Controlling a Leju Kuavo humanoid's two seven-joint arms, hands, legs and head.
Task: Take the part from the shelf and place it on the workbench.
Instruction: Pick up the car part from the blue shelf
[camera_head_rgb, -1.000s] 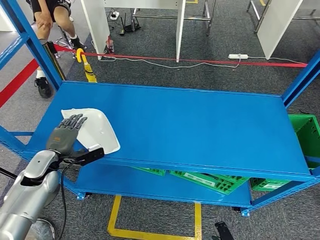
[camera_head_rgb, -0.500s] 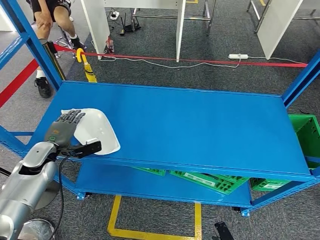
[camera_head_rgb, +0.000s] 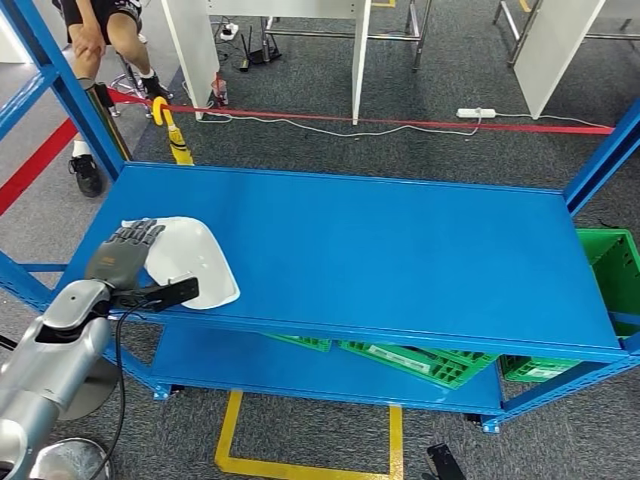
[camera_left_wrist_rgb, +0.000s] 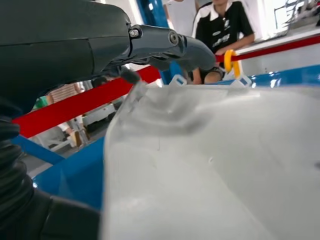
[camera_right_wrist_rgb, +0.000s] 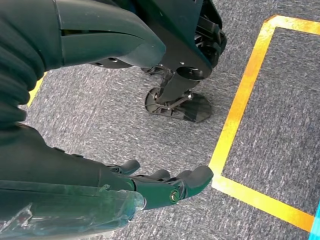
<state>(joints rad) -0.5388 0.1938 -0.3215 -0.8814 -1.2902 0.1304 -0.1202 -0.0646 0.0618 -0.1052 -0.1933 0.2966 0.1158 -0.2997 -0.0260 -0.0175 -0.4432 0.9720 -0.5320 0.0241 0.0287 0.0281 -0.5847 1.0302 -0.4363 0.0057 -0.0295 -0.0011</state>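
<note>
The white curved plastic part (camera_head_rgb: 189, 260) lies at the front left corner of the blue shelf's upper board (camera_head_rgb: 377, 250). My left hand (camera_head_rgb: 121, 258) reaches over its left end, fingers stretched flat above it and the thumb lying along its near edge. In the left wrist view the part (camera_left_wrist_rgb: 226, 165) is very close, with the dark fingers (camera_left_wrist_rgb: 158, 42) held straight just above its rim and not closed on it. My right hand (camera_right_wrist_rgb: 162, 185) hangs over the grey carpet with its fingers straight and nothing in them.
Blue uprights (camera_head_rgb: 72, 95) frame the shelf's left side. Green crates sit under the board (camera_head_rgb: 423, 362) and at the right (camera_head_rgb: 615, 265). A person (camera_head_rgb: 98, 25) sits behind the shelf at the far left. Yellow tape (camera_head_rgb: 302, 465) marks the floor in front.
My left hand has slid a little to the left and back over the part's left end. The part has stayed where it was.
</note>
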